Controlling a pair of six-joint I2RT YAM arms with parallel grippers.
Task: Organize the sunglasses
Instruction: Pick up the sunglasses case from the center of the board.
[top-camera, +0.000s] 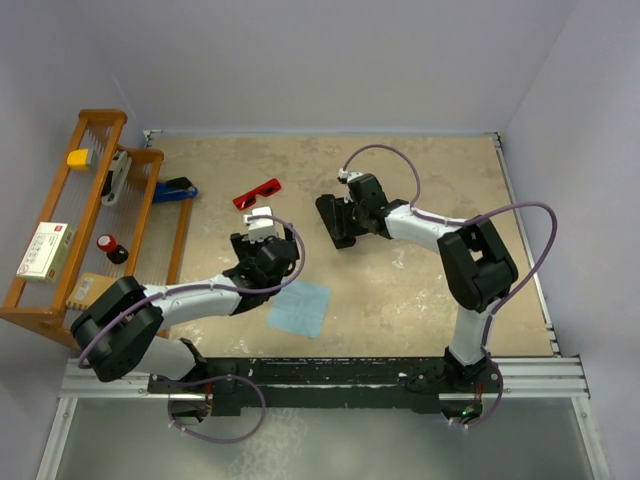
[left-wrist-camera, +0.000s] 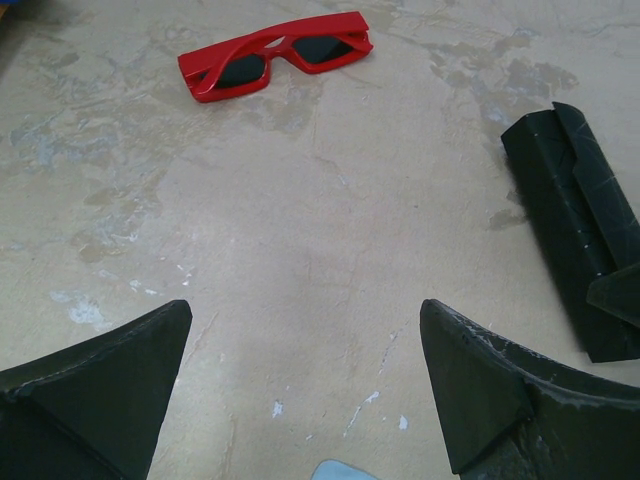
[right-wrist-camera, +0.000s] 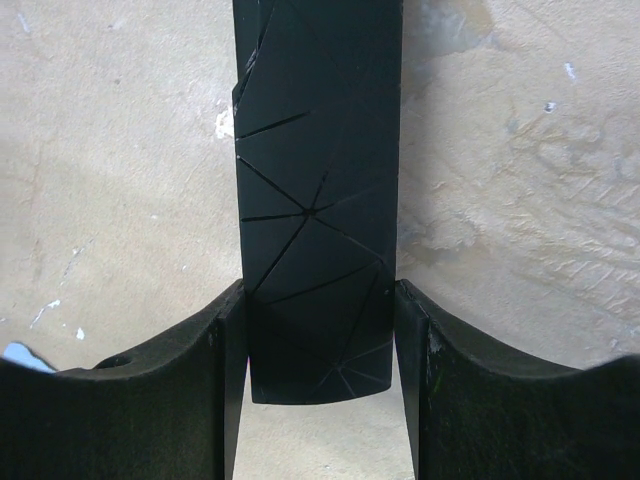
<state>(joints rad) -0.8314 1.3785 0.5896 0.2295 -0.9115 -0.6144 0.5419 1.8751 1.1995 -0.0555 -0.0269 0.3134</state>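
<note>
The red sunglasses (top-camera: 257, 193) lie folded on the beige table, left of centre toward the back; in the left wrist view they (left-wrist-camera: 275, 55) are at the top. My left gripper (top-camera: 260, 228) (left-wrist-camera: 305, 320) is open and empty, a short way in front of them over bare table. The black oblong case (top-camera: 335, 220) (left-wrist-camera: 580, 230) lies right of the sunglasses. My right gripper (top-camera: 345, 222) (right-wrist-camera: 320, 300) is shut on the near end of the case (right-wrist-camera: 315, 200), one finger against each long side.
A light blue cloth (top-camera: 300, 307) (left-wrist-camera: 345, 470) lies flat on the near side of my left gripper. A wooden rack (top-camera: 150, 160) stands along the left edge, holding a yellow object (top-camera: 77, 158), a white box (top-camera: 45, 250) and small items. A blue object (top-camera: 175, 190) lies beside it.
</note>
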